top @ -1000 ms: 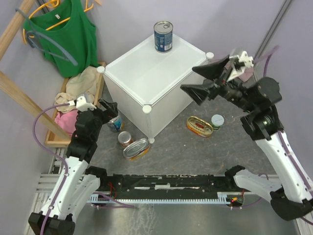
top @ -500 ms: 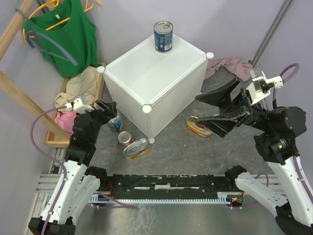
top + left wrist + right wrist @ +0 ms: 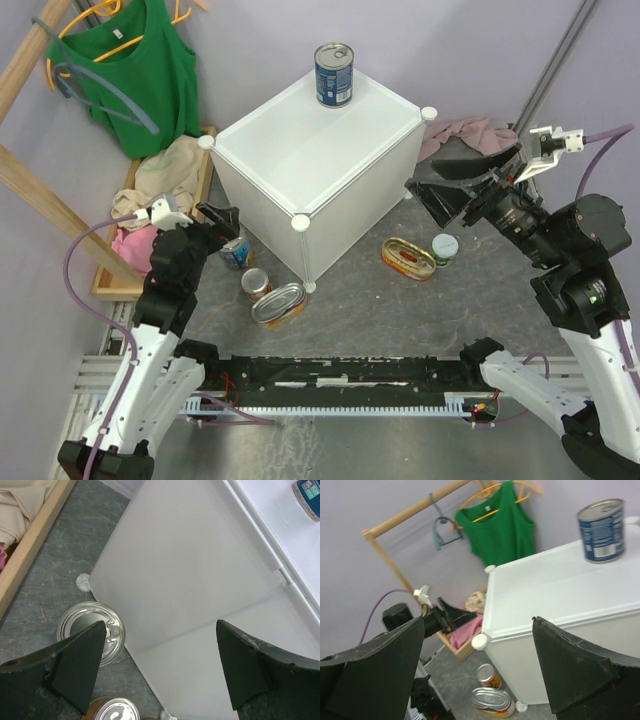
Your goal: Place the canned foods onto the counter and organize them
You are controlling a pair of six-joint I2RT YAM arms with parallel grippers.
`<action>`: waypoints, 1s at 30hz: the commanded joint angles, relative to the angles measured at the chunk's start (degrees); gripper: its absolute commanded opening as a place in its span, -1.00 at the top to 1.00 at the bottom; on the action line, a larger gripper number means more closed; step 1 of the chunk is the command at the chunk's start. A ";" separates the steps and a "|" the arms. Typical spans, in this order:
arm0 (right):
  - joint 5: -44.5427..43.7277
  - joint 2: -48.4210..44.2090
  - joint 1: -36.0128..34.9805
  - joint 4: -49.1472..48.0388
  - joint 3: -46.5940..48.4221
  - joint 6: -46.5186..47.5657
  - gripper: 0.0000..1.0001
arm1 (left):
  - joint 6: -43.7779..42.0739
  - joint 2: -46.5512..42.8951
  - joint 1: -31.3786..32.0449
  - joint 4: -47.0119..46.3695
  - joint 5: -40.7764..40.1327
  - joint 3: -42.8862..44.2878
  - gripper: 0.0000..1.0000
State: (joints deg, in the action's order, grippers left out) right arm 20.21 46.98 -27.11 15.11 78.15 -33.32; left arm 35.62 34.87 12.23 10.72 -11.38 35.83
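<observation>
The white cube counter [image 3: 310,150] stands mid-table with one tall blue can [image 3: 334,73] upright at its far corner. My left gripper [image 3: 222,222] is open and empty, hovering by the counter's left wall over the second blue can [image 3: 236,250], whose silver lid [image 3: 90,632] shows beside the left finger [image 3: 75,665]. The orange-red can [image 3: 256,284] and an oval tin [image 3: 279,304] lie in front of the counter. Another oval tin [image 3: 408,258] and the green-white can [image 3: 445,248] sit to its right. My right gripper [image 3: 450,190] is open and empty, raised right of the counter.
A wooden clothes rack [image 3: 30,60] with a green top [image 3: 135,75] stands at the back left. A wooden tray of clothes [image 3: 150,200] lies left of the counter. A pink cloth [image 3: 465,135] lies behind the right gripper. A black rail [image 3: 340,375] runs along the near edge.
My right arm swung away from the counter's right edge and turned, ending at about the same height, staying open. The left arm barely moved.
</observation>
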 commanded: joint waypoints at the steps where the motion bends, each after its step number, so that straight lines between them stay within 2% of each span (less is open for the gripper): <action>1: -12.32 1.71 -0.10 5.01 3.95 2.36 -0.92 | 3.11 0.43 -0.22 -0.66 0.70 3.02 -0.93; 7: -21.14 3.47 -0.06 7.33 4.90 2.80 -0.89 | 3.14 0.34 -0.27 1.10 0.12 3.75 -0.93; 15: -27.73 6.67 -0.15 8.05 6.51 4.69 -0.85 | 4.58 1.30 -0.27 2.34 0.17 4.44 -0.93; 21: -27.01 8.89 -0.13 7.42 7.70 7.34 -0.86 | 4.87 1.34 -0.28 2.52 -0.14 4.60 -0.93; 30: -20.26 8.82 -0.13 6.98 8.57 7.63 -0.86 | 2.84 1.80 -0.25 1.69 0.08 3.49 -0.93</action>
State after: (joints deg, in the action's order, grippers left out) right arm -3.07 56.97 -27.11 24.08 83.68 -26.65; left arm 38.52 36.38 12.23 14.31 -11.42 37.87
